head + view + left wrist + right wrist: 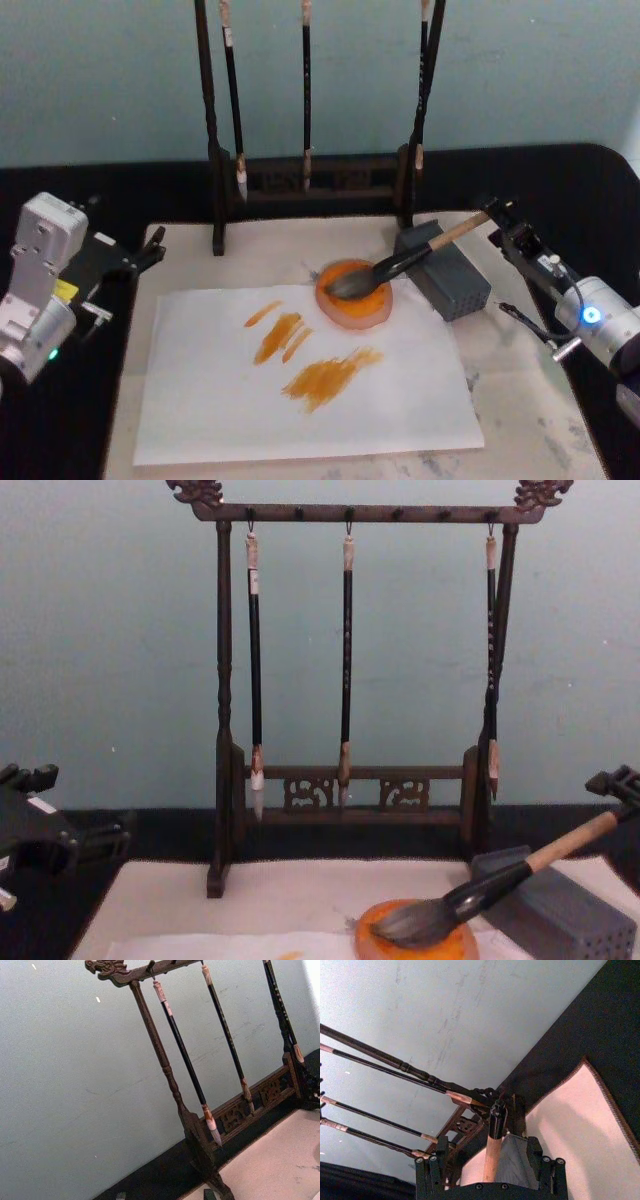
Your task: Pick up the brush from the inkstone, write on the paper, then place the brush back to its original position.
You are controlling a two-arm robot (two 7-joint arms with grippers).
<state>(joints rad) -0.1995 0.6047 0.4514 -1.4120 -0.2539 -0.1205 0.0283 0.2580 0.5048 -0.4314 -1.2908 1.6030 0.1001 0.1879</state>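
Brush (400, 265) in head view: bristles lie in the inkstone (354, 294), handle slants up and back-right over the grey block (447, 272), black end at the right hand (497, 214). Long axis runs from front-left, low, to back-right, high. Paper (300, 400) carries orange strokes, so writing looks done and the brush looks set back. Right hand sits at the handle end; from here I cannot tell whether it grips or is slack. Left hand (150, 250) is off the mat's left edge, well apart from the brush, looks idle; its fingers are spread wide. Right arm is far nearer.

Left wrist view: brush rack (165, 1065) with slim hanging brushes against the wall, beige mat (280, 1165) below.

Right wrist view: tan handle runs straight out between the right hand's fingers (427, 1175), black end pointing toward the rack. Fingers stand wide on either side with gaps showing, not touching the handle. I'd judge it released; the next move is to back off along the handle axis without nudging it.

Chest view: bristles rest on the inkstone, handle rises to the right over the block, its end at the right hand by the right edge. Left hand low at the left edge.
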